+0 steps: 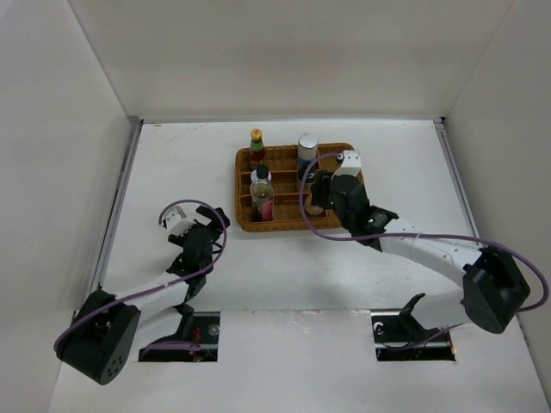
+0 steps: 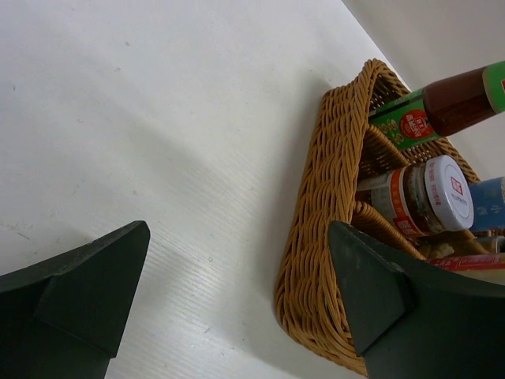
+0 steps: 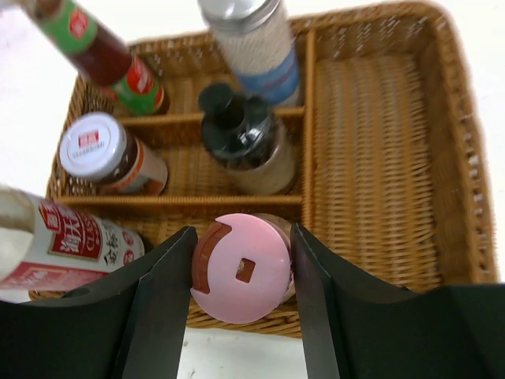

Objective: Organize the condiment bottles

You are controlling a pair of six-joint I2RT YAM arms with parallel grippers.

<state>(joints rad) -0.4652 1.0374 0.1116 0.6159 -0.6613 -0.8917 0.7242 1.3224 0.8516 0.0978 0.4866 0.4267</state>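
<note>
The pink-capped bottle [image 3: 241, 268] stands upright in the near middle cell of the brown wicker tray [image 3: 371, 158], and my right gripper [image 3: 241, 264] is shut on its cap. Behind it stand the black-capped tan bottle [image 3: 245, 146], the silver-lidded blue-label bottle [image 3: 256, 43], the short red-white-lidded jar [image 3: 99, 150] and the yellow-capped red-green bottle [image 3: 102, 55]. The tall black-capped bottle [image 1: 262, 194] fills the near left cell. My left gripper [image 2: 237, 237] is open and empty over the table, just left of the tray [image 2: 323, 205].
The tray [image 1: 344, 148] sits at the back middle of the white table, and its long right compartment holds nothing. White walls enclose the table on the left, back and right. My right arm [image 1: 430, 249] reaches diagonally from the near right.
</note>
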